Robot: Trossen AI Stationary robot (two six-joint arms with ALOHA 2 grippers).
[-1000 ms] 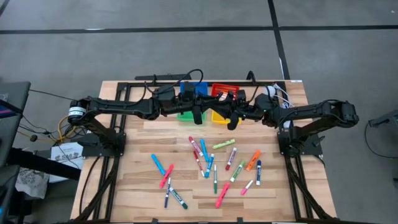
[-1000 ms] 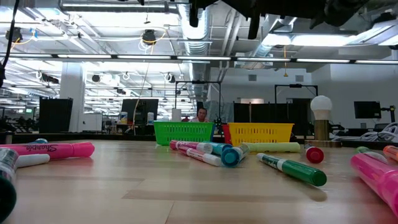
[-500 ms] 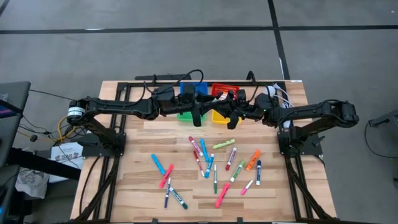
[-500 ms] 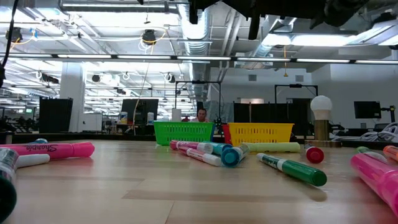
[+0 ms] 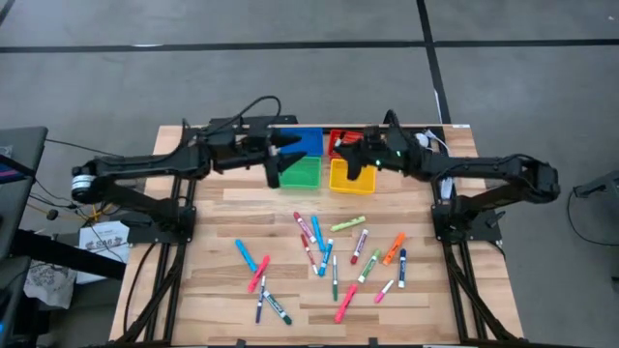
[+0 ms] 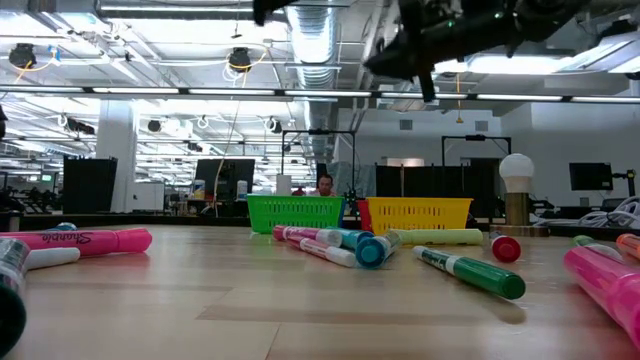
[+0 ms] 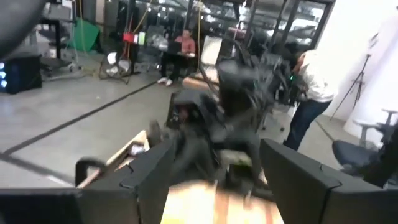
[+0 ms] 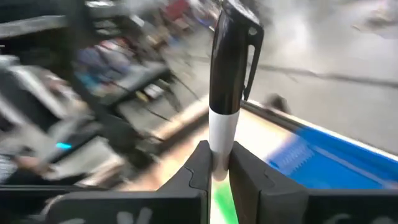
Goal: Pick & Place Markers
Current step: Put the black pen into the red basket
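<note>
Several markers [image 5: 334,253] lie loose on the wooden table's near half; the low view shows them too, among them a green one [image 6: 470,272]. My right gripper [image 8: 216,167] hovers over the yellow bin [image 5: 340,178], shut on a marker with a black cap [image 8: 234,50] and a white barrel. My left gripper [image 7: 214,186] stands open with nothing between its fingers. It hangs in the air beside the green bin [image 5: 302,172], on that bin's left [image 5: 276,162]. Both grippers are well above the table. My right gripper pinches the marker's white barrel [image 8: 222,134] between its two fingertips. The black-capped end sticks out free beyond the fingers. The marker is lifted clear of the table and of the bins.
Blue [image 5: 308,141] and red [image 5: 342,140] bins stand behind the green and yellow ones at the table's far middle. In the low view the green [image 6: 295,213] and yellow [image 6: 420,214] bins rise behind the markers. A person [image 7: 314,87] stands beyond the table.
The two grippers were together over the bins. My left gripper has drawn back toward the table's left edge and now stands apart from the right one. My right gripper has moved a little toward the far edge and come down a little, keeping the marker.
</note>
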